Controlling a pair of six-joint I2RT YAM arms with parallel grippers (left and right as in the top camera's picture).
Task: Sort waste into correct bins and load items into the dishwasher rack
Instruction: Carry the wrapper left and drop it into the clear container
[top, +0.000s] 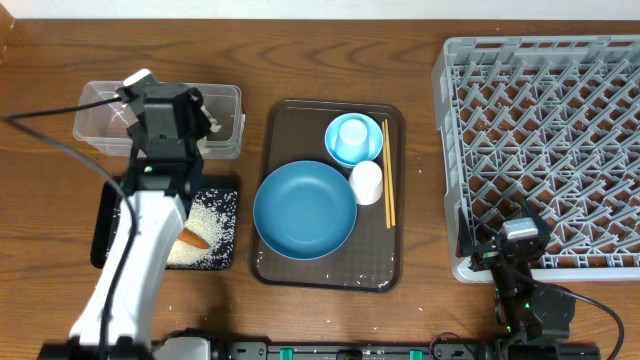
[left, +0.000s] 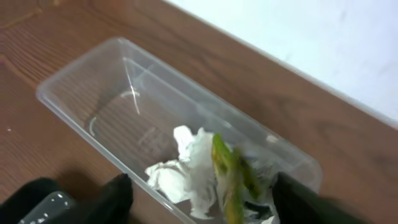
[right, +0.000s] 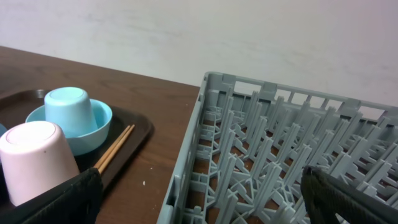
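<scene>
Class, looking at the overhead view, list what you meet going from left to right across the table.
black tray → dish → chopsticks → rack

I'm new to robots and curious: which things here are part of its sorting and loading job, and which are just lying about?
Job: rice, carrot, black tray, tissue, wrapper, clear tub, dark-blue dish, light-blue bowl, light-blue cup, white cup, chopsticks, grey rack.
Lying about: brown serving tray under the dishes, table.
</scene>
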